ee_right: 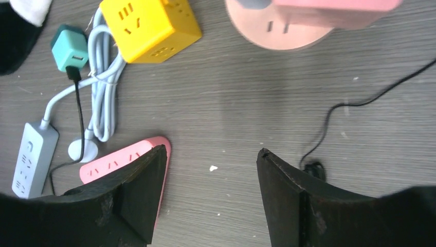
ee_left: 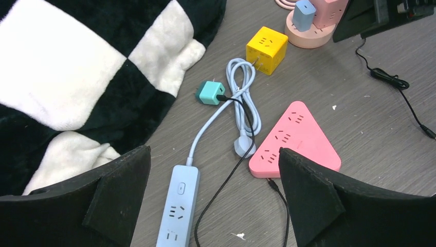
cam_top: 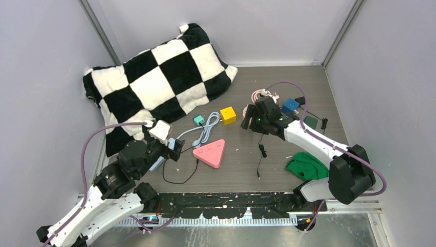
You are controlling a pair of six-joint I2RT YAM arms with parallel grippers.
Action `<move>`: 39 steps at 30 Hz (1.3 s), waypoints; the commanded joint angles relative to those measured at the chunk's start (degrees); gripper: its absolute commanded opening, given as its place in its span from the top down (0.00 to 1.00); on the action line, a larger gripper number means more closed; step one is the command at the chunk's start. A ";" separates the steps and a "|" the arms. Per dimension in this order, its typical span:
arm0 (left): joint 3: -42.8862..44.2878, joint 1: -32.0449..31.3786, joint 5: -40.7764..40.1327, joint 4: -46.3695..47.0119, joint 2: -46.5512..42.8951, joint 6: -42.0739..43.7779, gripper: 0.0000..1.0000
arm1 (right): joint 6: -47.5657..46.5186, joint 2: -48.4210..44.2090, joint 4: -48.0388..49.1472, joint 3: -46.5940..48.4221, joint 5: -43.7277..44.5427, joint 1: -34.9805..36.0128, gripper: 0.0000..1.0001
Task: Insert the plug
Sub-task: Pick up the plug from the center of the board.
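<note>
Your left gripper (ee_left: 213, 152) stands wide apart and empty, over the blue power strip (ee_left: 177, 211) and its looped cord (ee_left: 241, 87). Your right gripper (ee_right: 212, 152) also has its fingers apart, holding nothing, above the bare table (ee_right: 231, 103). The plug (ee_left: 244, 146) lies flat on the table just beside the pink triangular socket block (ee_left: 301, 134), not inserted. A teal charger (ee_left: 211, 92) sits near the cord

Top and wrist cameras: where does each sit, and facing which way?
Top: above, behind the robot, facing down at the table; shows left arm, left pincer, right arm, right pincer.
Left wrist: on the left arm, facing down past its fingers at the power strip.
Right wrist: on the right arm, facing down between its fingers at the table.
Both wrists share: yellow cube, teal charger, pink triangle strip.
</note>
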 commanded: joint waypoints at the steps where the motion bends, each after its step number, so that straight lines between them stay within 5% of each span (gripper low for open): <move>1: -0.20 0.11 -2.04 2.69 -0.49 0.99 0.05 | 4.16 1.36 3.21 2.54 6.97 2.80 0.30; 11: -0.13 0.11 -0.87 2.16 0.02 0.89 0.05 | -2.87 -1.35 -1.02 6.61 17.78 -9.12 0.36; 18: -0.12 0.11 0.23 2.13 -0.20 0.78 0.05 | -8.69 5.88 1.19 7.74 10.36 -18.71 0.40; 24: -0.29 0.11 1.03 2.44 -0.19 0.92 0.05 | -11.82 15.79 2.24 13.66 8.19 -19.27 0.42; 34: -0.21 0.11 1.12 2.37 0.00 1.11 0.05 | 0.70 27.45 -0.61 21.24 14.00 -19.37 0.32; 39: -0.29 0.11 1.17 2.44 -0.33 1.08 0.05 | -1.17 29.39 0.42 21.55 13.16 -19.27 0.45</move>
